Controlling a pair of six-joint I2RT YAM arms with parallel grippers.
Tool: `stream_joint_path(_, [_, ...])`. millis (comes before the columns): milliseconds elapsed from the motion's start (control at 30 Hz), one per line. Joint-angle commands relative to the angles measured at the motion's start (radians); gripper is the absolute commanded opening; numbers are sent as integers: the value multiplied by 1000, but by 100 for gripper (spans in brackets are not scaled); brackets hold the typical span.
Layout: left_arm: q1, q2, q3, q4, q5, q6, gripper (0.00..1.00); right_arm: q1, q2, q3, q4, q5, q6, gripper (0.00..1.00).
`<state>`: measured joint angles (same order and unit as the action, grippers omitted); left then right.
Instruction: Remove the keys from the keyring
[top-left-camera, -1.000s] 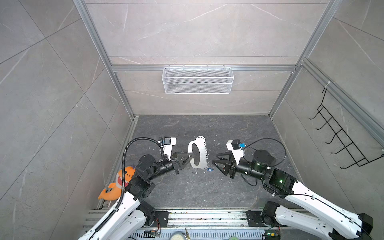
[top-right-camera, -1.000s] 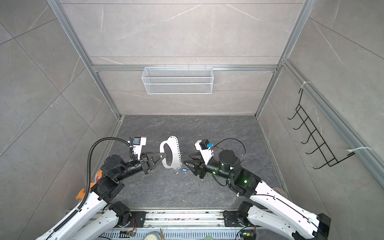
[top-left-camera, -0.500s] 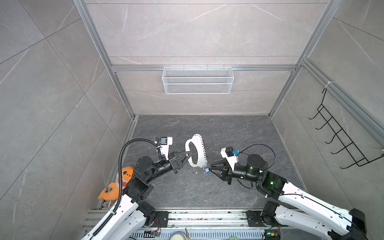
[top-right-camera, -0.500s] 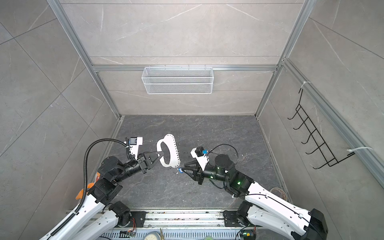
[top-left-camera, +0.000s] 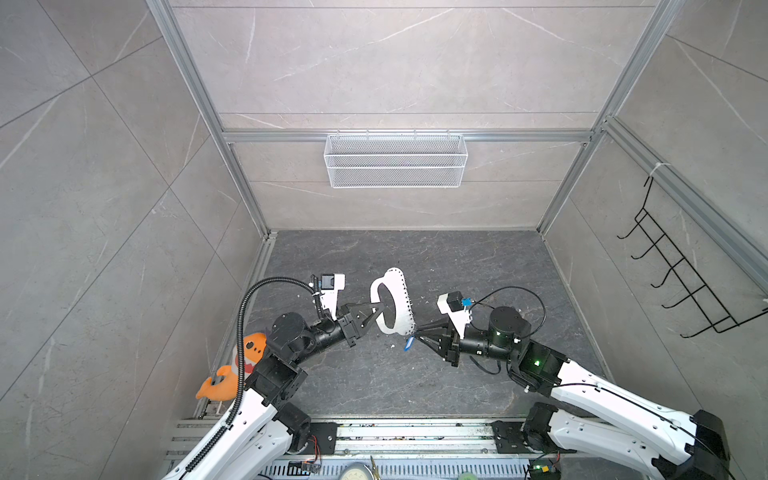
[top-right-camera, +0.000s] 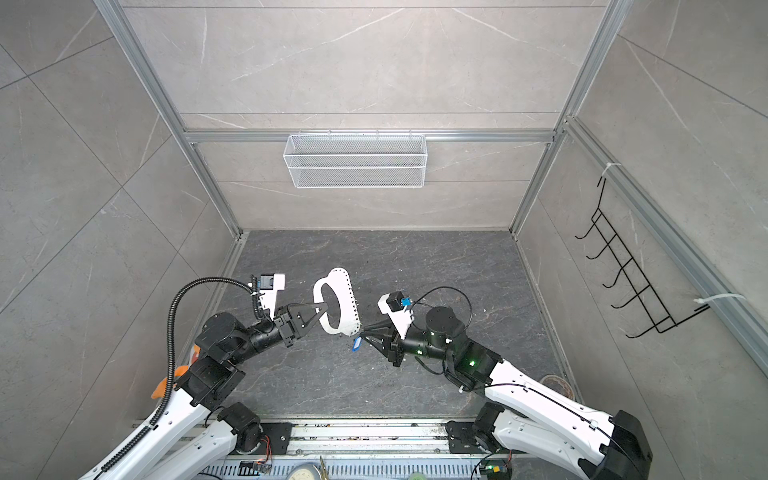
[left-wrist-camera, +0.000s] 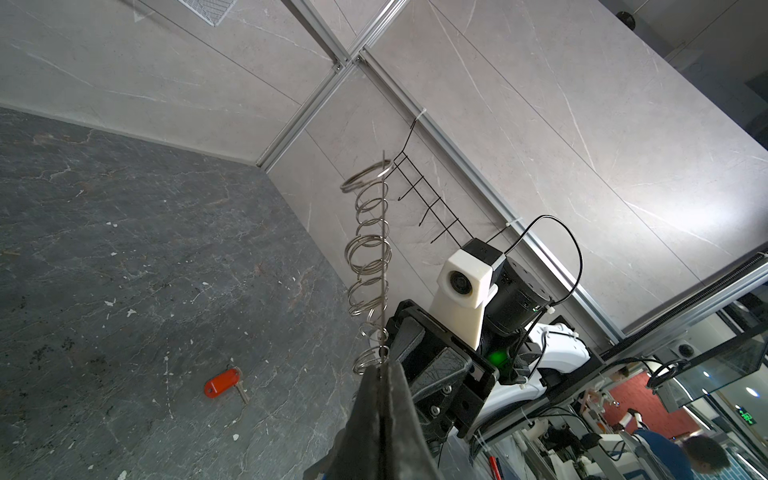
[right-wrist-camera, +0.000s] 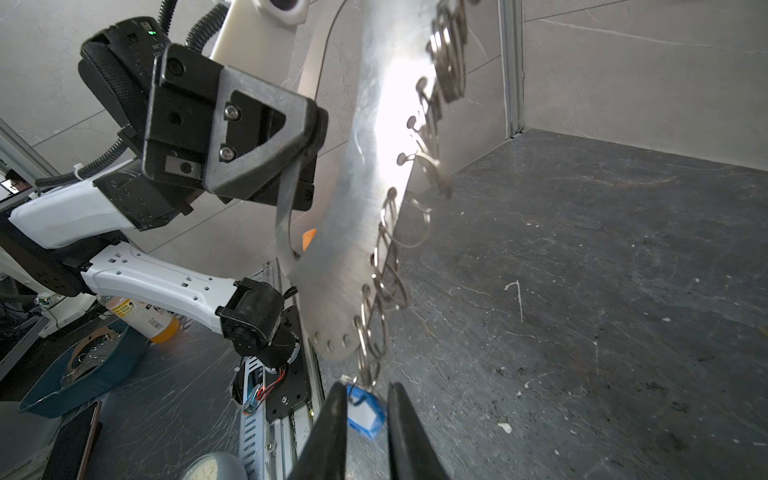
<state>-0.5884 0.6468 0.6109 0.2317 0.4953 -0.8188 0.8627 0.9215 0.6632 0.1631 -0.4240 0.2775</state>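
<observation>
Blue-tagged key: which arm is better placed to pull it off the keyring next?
Right. The right gripper flanks the blue tag, which hangs from the end ring of the keyring; the left gripper is shut on the keyring, holding it up.

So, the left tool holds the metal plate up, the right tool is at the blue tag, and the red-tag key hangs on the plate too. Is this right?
Not quite: the red-tag key lies on the floor, off the plate; the left wrist view shows it. The left tool holds the plate up and the right tool is at the blue tag.
</observation>
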Motion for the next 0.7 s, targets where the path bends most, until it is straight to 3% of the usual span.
stream_joint_path(0, [2,-12,7,70,-8,-3,0,3,-3,30,48,-26,12,21])
stream_joint_path(267, [2,-14,2,79,-8,-8,0,3,9,45,65,-43,19,19])
stream_joint_path(500, [3,-16,1,77,-11,-13,0,3,-9,49,30,-20,9,0])
stream_joint_path(600, [2,-18,7,36,-24,-16,0,4,-29,72,-41,2,-1,0])
stream_joint_path(633, [2,-22,17,-13,-41,-10,3,4,-31,89,-83,12,-4,0])
stream_joint_path(667, [3,-30,26,-74,-67,0,18,3,-29,112,-136,21,-10,0])
